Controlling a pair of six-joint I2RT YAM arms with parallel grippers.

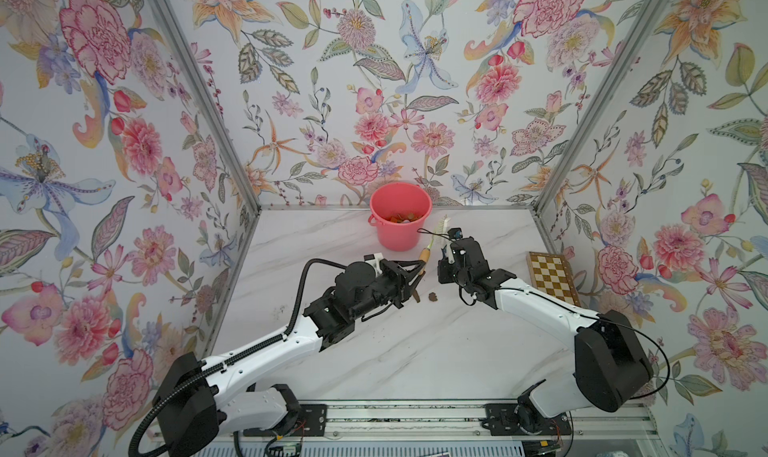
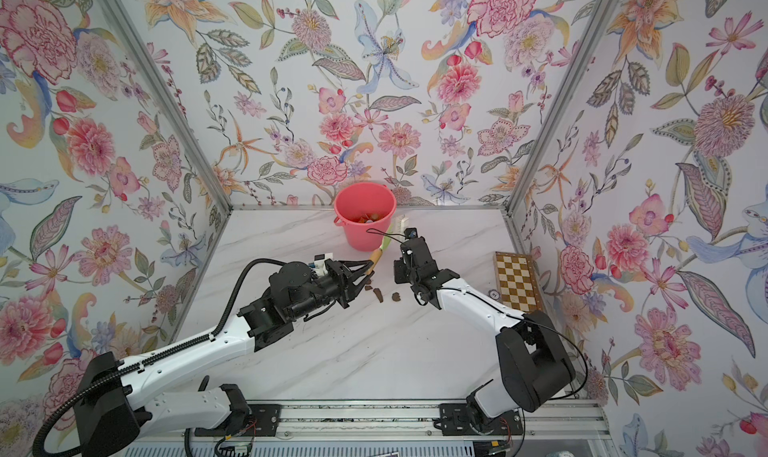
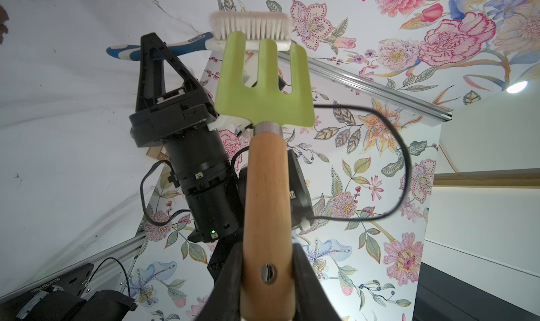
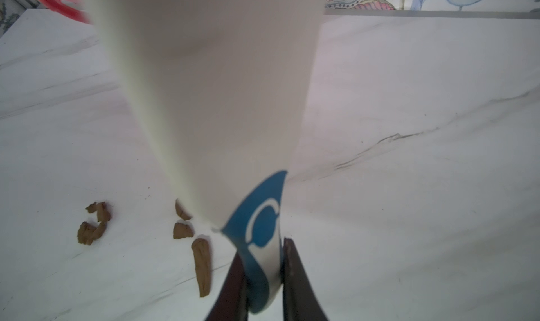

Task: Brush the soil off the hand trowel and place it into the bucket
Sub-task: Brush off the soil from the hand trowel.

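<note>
so the left fingers [image 3: 228,284] are clamped tight on the hand trowel [image 3: 267,188] by its wooden handle, green forked head up just near of the bucket [image 1: 399,234], far middle. the right fingers [image 4: 296,278] are pinched shut on the brush [image 3: 251,24] handle, bristles right at the tines, soil [image 4: 201,264] lumps on the bench [image 4: 409,188] below

Lighting was bright, diffuse; shadows soft. A lamp [image 3: 516,86] glared beyond the left gripper [image 3: 267,275]. The brush [image 4: 213,86] ahead of the right gripper [image 4: 263,249] was blurred; edges bowed.

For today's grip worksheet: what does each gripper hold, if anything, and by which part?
The left gripper holds the hand trowel by the end of its wooden handle; the right gripper holds the brush by its blue-and-white handle.
</note>
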